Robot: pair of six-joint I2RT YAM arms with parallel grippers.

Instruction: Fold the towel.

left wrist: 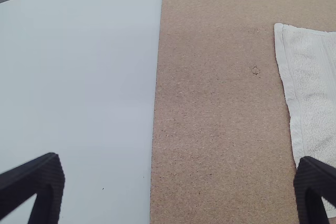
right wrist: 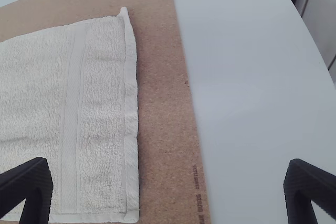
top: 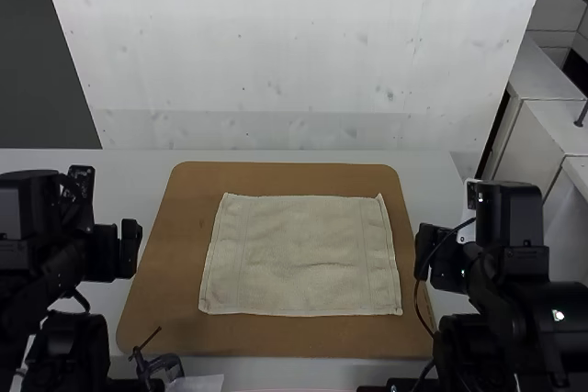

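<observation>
Centrally, towel (top: pixel 299 254) between left gripper (top: pixel 118 252), right gripper (top: pixel 437 258)

We see a towel (top: pixel 299 254) of rough, looped cloth with smoother woven bands, a matt, speckled board (top: pixel 156 309) like pressed wood, and a smooth surface (top: pixel 129 181).

Small print (right wrist: pixel 199 203) on brown board (right wrist: pixel 164 103), seemingly illegible.

From my remote seat I see white tabletop (top: pixel 133 172); flat on it, brown speckled board (top: pixel 285 179), rounded far corners, small dark printing (right wrist: pixel 198 192) along one edge. Near board's near left corner, dark metal clamp (top: pixel 161 364); pale sheet (top: pixel 199 383) just beside clamp.
</observation>
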